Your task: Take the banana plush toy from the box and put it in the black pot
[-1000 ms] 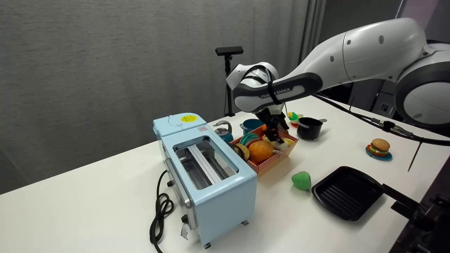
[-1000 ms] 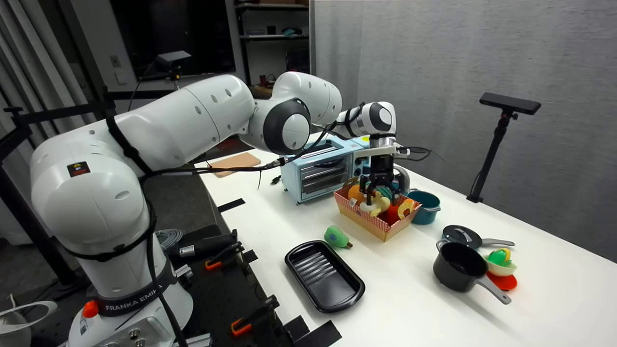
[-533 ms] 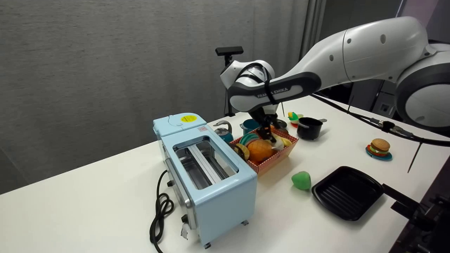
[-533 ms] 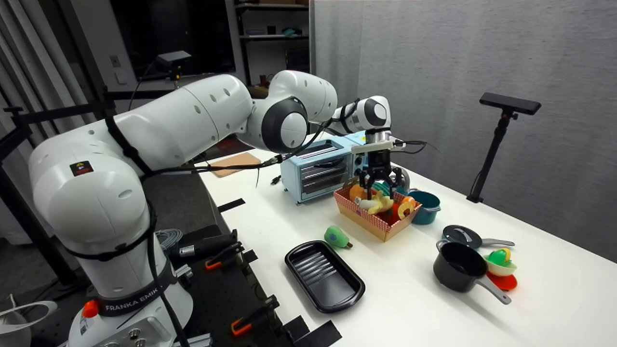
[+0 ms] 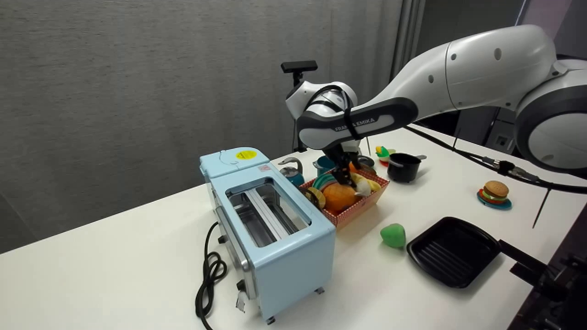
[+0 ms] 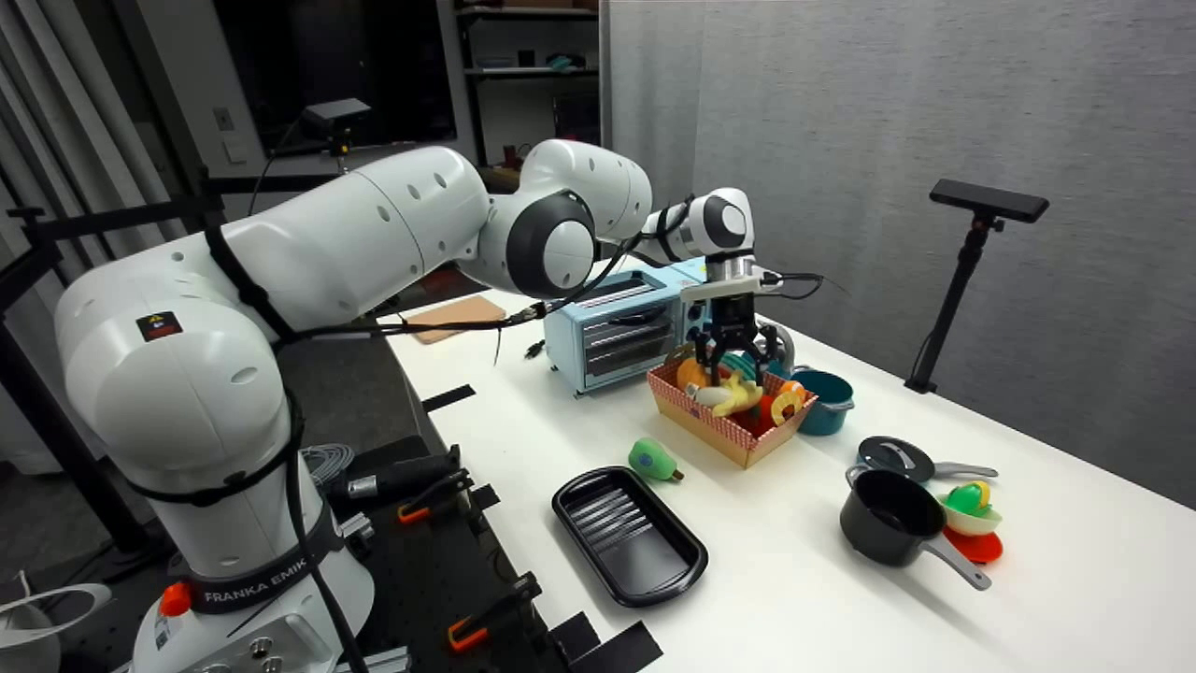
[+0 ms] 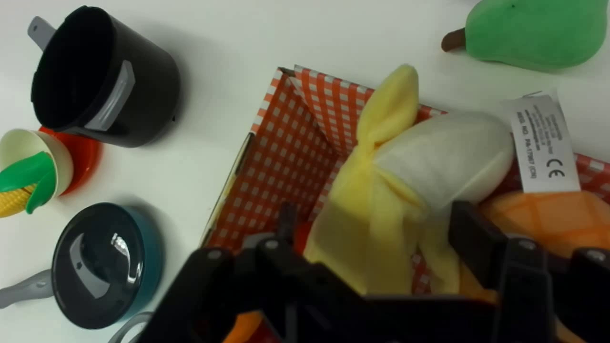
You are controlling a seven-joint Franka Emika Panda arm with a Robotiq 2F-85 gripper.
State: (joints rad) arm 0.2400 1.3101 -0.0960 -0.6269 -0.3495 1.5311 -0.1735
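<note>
The banana plush toy (image 7: 350, 195) is yellow with a peeled white end and lies in the box. It also shows in both exterior views (image 5: 373, 185) (image 6: 741, 393). The box (image 6: 703, 425) is low, with red-checked walls (image 7: 281, 166). My gripper (image 7: 373, 216) is open and points down over the box. In the wrist view its fingers stand on either side of the banana's yellow part, with a gap at the left finger. The right fingertip appears close to the white end; contact cannot be told. The black pot (image 7: 155, 90) stands upright beside the box, also in both exterior views (image 5: 402, 172) (image 6: 864, 528).
Orange plush food (image 7: 553, 221) lies beside the banana in the box. The light blue toaster (image 5: 293, 270) stands close behind the box. A teal pot (image 6: 824, 411), a lidded pan (image 7: 107, 267), a green pear (image 7: 533, 33) and a black grill pan (image 6: 631, 537) are around it.
My gripper has shifted a little toward the toaster, rising slightly and then lowering slightly over the box. It closed briefly and opened again. The pots and the pear have not moved.
</note>
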